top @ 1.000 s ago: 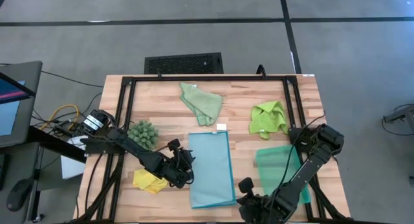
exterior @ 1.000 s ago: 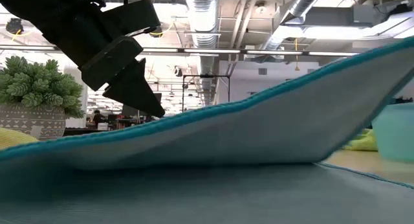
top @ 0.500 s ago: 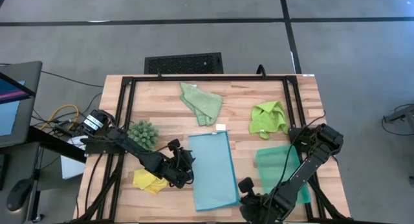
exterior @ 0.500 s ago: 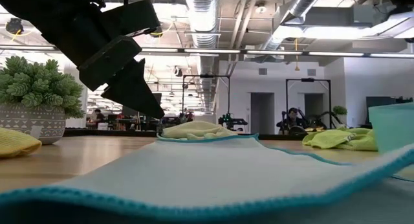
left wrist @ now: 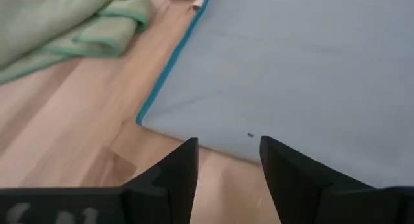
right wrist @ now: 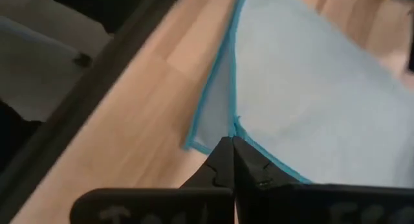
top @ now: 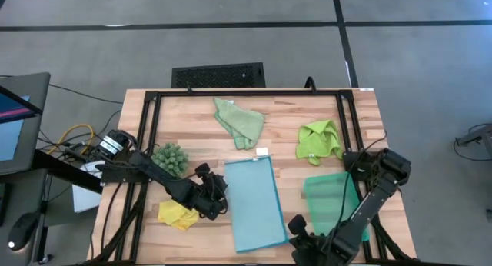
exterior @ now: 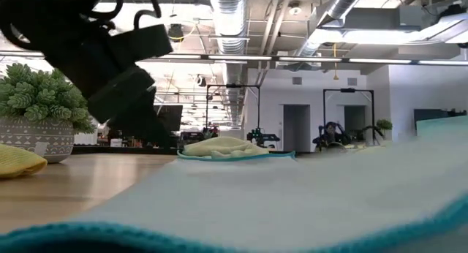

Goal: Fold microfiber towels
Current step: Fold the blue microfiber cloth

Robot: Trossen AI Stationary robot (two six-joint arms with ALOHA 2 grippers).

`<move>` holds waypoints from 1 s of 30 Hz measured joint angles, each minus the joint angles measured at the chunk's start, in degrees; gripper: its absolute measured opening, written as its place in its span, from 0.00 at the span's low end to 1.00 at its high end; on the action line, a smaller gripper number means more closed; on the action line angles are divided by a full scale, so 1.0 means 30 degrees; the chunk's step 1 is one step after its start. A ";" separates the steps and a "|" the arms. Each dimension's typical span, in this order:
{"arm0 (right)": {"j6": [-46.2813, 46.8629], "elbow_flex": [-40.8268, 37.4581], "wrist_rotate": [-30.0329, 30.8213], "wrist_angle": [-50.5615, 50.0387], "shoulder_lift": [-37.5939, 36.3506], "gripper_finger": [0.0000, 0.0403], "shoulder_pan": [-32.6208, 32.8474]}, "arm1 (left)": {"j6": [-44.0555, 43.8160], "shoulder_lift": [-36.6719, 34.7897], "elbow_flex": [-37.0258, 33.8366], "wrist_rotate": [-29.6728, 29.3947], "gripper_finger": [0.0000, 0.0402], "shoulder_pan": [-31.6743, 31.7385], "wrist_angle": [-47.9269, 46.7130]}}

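Light blue microfiber towel (top: 254, 204) lay folded long at the table's centre, running toward 6 o'clock, teal-edged, its near right end lifted off the table at the right gripper. Left gripper (top: 217, 197) hovered just beside its 9 o'clock edge, fingers (left wrist: 174, 175) spread apart above bare wood, holding nothing; towel edge just beyond the tips in the left wrist view (left wrist: 291, 75). Right gripper (top: 296, 229) sat at the towel's corner near 5 o'clock, fingers (right wrist: 223, 162) pressed together, tips meeting right at the teal hem, cloth pinched between them.

Pale sage green towel (top: 240, 121) lay crumpled toward 12 o'clock, also seen in the left wrist view (left wrist: 65, 23). Lime green towel (top: 319, 141) bunched toward 2 o'clock. Yellow towel (top: 175, 214) crumpled toward 8 o'clock, beneath the left arm. Teal tray (top: 332, 201) rested toward 4 o'clock, partly under the right arm. Dark-green spiky plant (top: 170, 157) stood toward 9 o'clock; in the low view (exterior: 45, 96) shown in a patterned pot. Small white tag (top: 263, 151) lay on the wooden table (top: 192, 120) just beyond the blue towel's far end. No legible writing or brand anywhere.
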 joint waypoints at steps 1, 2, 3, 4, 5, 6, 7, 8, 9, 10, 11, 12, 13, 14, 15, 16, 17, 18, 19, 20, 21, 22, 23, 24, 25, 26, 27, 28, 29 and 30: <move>0.0024 -0.0147 -0.0144 -0.0031 0.0000 0.03 -0.0134 | -0.0201 0.0000 -0.0119 0.0002 0.40 0.0013 -0.0020; 0.0031 -0.0297 -0.0388 0.0077 0.0000 0.03 -0.0263 | -0.0353 0.0000 -0.0220 0.0015 0.40 0.0027 -0.0026; 0.0098 -0.0446 -0.0760 0.0148 0.0000 0.03 -0.0409 | -0.0413 0.0000 -0.0286 0.0009 0.40 0.0047 0.0027; 0.0339 -0.0602 -0.1187 0.0146 0.0000 0.03 -0.0568 | -0.0425 0.0000 -0.0324 0.0000 0.40 0.0060 0.0085; 0.0653 -0.0724 -0.1551 0.0066 0.0000 0.02 -0.0727 | -0.0427 0.0000 -0.0347 0.0000 0.40 0.0090 0.0136; 0.0969 -0.0820 -0.1884 0.0113 0.0000 0.02 -0.0872 | -0.0429 0.0000 -0.0358 0.0000 0.40 0.0145 0.0238; 0.1245 -0.0902 -0.2138 0.0265 0.0000 0.02 -0.1007 | -0.0409 0.0000 -0.0358 0.0010 0.41 0.0203 0.0454; 0.1399 -0.0971 -0.2375 0.0318 0.0000 0.02 -0.1123 | -0.0300 0.0000 -0.0358 0.0065 0.41 0.0265 0.0759; 0.1430 -0.1065 -0.2532 0.0328 0.0000 0.02 -0.1198 | -0.0087 0.0000 -0.0358 0.0167 0.43 0.0330 0.1087; 0.1422 -0.1176 -0.2575 0.0423 0.0000 0.03 -0.1250 | 0.0207 0.0000 -0.0358 0.0262 0.44 0.0405 0.1466; 0.1430 -0.1255 -0.2664 0.0618 0.0000 0.03 -0.1298 | 0.0478 0.0000 -0.0358 0.0350 0.45 0.0470 0.1740; 0.1422 -0.1296 -0.2706 0.0791 0.0000 0.03 -0.1298 | 0.0672 0.0000 -0.0358 0.0463 0.47 0.0540 0.1973; 0.1422 -0.1317 -0.2805 0.0862 0.0000 0.03 -0.1292 | 0.0822 0.0000 -0.0358 0.0680 0.49 0.0634 0.2139; 0.1417 -0.1318 -0.2875 0.0882 0.0000 0.03 -0.1286 | 0.0883 0.0000 -0.0358 0.0884 0.50 0.0717 0.2182; 0.1413 -0.1318 -0.2888 0.0940 0.0000 0.03 -0.1257 | 0.0881 0.0000 -0.0358 0.1008 0.51 0.0818 0.2136; 0.1410 -0.1318 -0.2886 0.0983 0.0000 0.03 -0.1236 | 0.0812 0.0000 -0.0360 0.1071 0.53 0.0908 0.2060; 0.1408 -0.1318 -0.2881 0.1000 0.0000 0.02 -0.1218 | 0.0739 0.0000 -0.0393 0.1145 0.54 0.1000 0.2026; 0.1401 -0.1318 -0.2888 0.0978 0.0000 0.02 -0.1218 | 0.0719 0.0000 -0.0526 0.1166 0.54 0.1090 0.2145; 0.1408 -0.1318 -0.2881 0.0944 0.0000 0.02 -0.1218 | 0.0685 0.0000 -0.0709 0.1176 0.55 0.1179 0.2238; 0.1404 -0.1318 -0.2867 0.0926 0.0000 0.02 -0.1218 | 0.0537 0.0000 -0.0903 0.1173 0.55 0.1275 0.2231; 0.1401 -0.1318 -0.2816 0.0930 0.0000 0.02 -0.1218 | 0.0432 0.0000 -0.1126 0.1170 0.55 0.1376 0.2281; 0.1401 -0.1318 -0.2746 0.0930 0.0000 0.02 -0.1218 | 0.0321 0.0000 -0.1380 0.1168 0.55 0.1483 0.2501; 0.1397 -0.1320 -0.2661 0.0930 0.0000 0.03 -0.1218 | 0.0197 0.0000 -0.1625 0.1146 0.55 0.1594 0.2708; 0.1393 -0.1318 -0.2533 0.0924 0.0000 0.03 -0.1218 | 0.0109 0.0000 -0.1927 0.1063 0.55 0.1715 0.3027; 0.1393 -0.1325 -0.2485 0.0927 0.0000 0.03 -0.1218 | 0.0063 0.0000 -0.2256 0.1012 0.55 0.1827 0.3441; 0.1392 -0.1325 -0.2463 0.0928 0.0000 0.03 -0.1224 | 0.0060 0.0000 -0.2592 0.0976 0.55 0.1939 0.3930; 0.1354 -0.1325 -0.2451 0.0922 0.0000 0.03 -0.1218 | 0.0138 0.0000 -0.2875 0.0907 0.55 0.2038 0.4440; 0.1218 -0.1325 -0.2444 0.0922 0.0000 0.03 -0.1218 | 0.0250 0.0000 -0.3120 0.0842 0.55 0.2132 0.4865; 0.0972 -0.1325 -0.2372 0.0922 0.0000 0.03 -0.1222 | 0.0347 -0.0009 -0.3347 0.0762 0.55 0.2225 0.5183; 0.0770 -0.1325 -0.2165 0.0922 0.0000 0.02 -0.1218 | 0.0493 -0.0028 -0.3560 0.0716 0.55 0.2355 0.5451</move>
